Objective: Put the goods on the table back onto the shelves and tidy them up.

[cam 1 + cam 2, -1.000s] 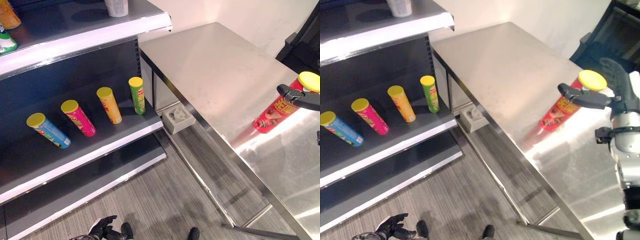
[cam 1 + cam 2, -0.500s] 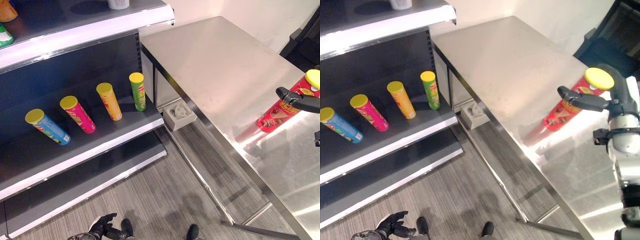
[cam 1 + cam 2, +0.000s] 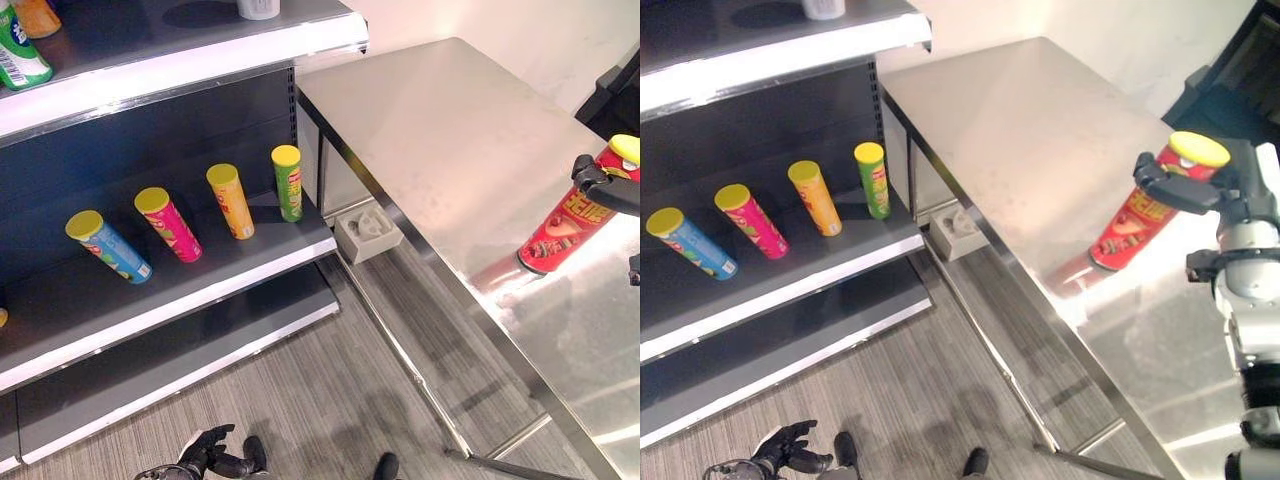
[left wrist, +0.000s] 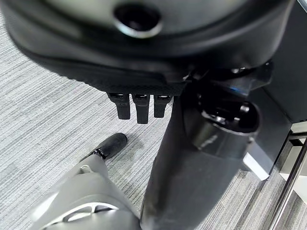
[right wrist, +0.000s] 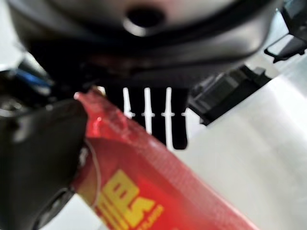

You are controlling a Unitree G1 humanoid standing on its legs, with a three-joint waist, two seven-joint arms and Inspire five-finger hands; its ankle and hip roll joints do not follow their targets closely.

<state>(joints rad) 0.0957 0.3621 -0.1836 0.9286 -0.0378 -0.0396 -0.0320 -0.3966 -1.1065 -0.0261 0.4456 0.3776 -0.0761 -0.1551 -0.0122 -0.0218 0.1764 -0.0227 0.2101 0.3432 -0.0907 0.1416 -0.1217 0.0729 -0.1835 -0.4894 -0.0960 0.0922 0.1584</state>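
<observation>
A red chip can (image 3: 1130, 225) with a yellow lid stands slightly tilted on the steel table (image 3: 440, 130), close to its front edge. My right hand (image 3: 1225, 185) is at the can's top, thumb in front just under the lid, fingers straight behind it. The right wrist view shows the can (image 5: 144, 191) between thumb and straight fingers (image 5: 158, 115). Blue (image 3: 108, 245), pink (image 3: 168, 225), orange (image 3: 231, 200) and green (image 3: 289, 183) cans stand in a row on the middle shelf (image 3: 200, 290). My left hand (image 3: 210, 455) hangs open low over the floor.
The top shelf carries a green-and-white bottle (image 3: 18, 55), an orange bottle (image 3: 45, 15) and a white container (image 3: 258, 8). A white block (image 3: 368, 232) sits on the floor between shelf and table. A dark chair (image 3: 1230, 80) stands beyond the table's far right.
The camera has shifted, moving the whole scene rightwards. My right hand has closed in on the can's top, and the can looks a little more upright.
</observation>
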